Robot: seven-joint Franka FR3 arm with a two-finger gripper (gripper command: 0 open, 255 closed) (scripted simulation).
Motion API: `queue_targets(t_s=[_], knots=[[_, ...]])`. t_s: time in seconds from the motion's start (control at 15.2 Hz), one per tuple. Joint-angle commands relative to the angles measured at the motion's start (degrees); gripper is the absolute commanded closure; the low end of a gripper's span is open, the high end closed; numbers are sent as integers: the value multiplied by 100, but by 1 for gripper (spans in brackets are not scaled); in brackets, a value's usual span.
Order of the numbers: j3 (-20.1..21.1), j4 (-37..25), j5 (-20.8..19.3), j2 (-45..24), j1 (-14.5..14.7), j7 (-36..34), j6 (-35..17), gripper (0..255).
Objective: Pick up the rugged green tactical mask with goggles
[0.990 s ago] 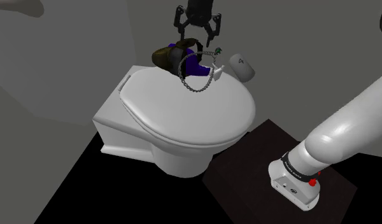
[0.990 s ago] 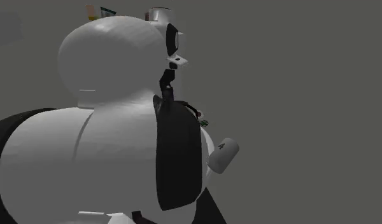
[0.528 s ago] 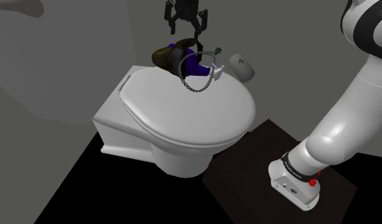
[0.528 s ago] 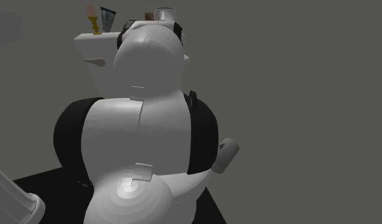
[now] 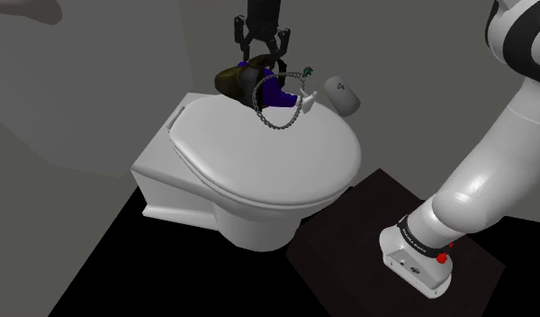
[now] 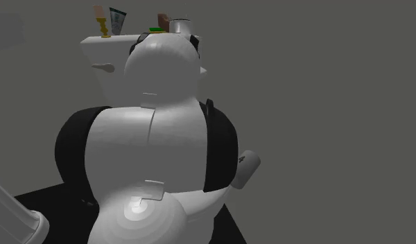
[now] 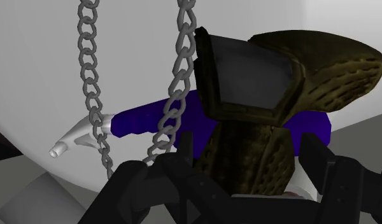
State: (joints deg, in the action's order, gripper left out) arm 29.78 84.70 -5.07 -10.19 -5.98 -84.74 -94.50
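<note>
Gripper (image 5: 262,61) open, poised over the back of the toilet (image 5: 259,171), where the dark olive mask (image 5: 234,81) lies against a chain (image 5: 277,122). I judge the mask directly below, its narrow part between my fingers (image 7: 148,191), untouched, length crossing their closing line.

walls (image 5: 97,90): plain grey | floor (image 5: 61,266): black | toilet (image 5: 259,158): white, lid down | light: dim
</note>
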Motion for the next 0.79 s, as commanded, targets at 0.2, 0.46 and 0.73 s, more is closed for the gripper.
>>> queue_targets(t_s=[0.2, 0.46, 0.73], knots=[[-1, 15, -1, -11, 0, 1, -10, 255], [1, 42, 9, 12, -2, 0, -17, 255], [14, -373, -33, -72, 41, -20, 324, 255]])
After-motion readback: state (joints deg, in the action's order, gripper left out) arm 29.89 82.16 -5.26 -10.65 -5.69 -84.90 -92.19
